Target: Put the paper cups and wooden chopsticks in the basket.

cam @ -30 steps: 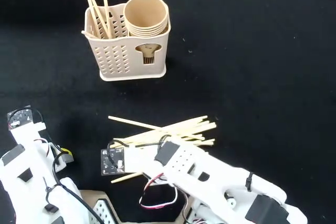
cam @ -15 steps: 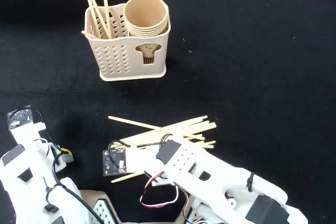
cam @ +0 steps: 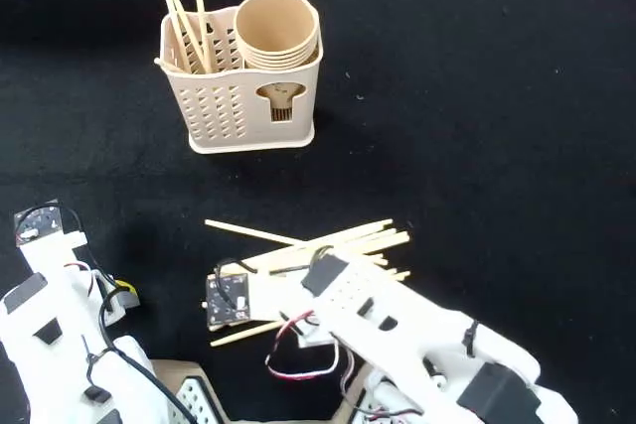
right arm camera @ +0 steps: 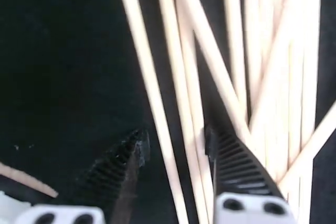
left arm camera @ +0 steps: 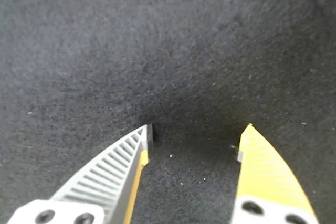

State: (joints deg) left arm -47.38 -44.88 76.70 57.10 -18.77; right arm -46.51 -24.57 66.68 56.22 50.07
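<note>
Right gripper (right arm camera: pixel 176 140) spread over the loose wooden chopsticks (cam: pixel 343 242).
Its two fingers stand apart with a few sticks between them, and they do not squeeze them. The pile lies on the black table (cam: pixel 497 126), near the middle, well apart from the basket (cam: pixel 243 111) at the back, left of centre. In the basket, stacked paper cups (cam: pixel 278 22) sit in the right compartment and other chopsticks (cam: pixel 186 17) lean in the left one. The left gripper (left arm camera: pixel 197 132) is also spread, over bare cloth at the near left.

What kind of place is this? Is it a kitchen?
Probably a robot lab or workshop, not a kitchen. A white left arm and right arm with bare wires sit at a table draped in black cloth, and the basket and chopsticks look like practice props.
</note>
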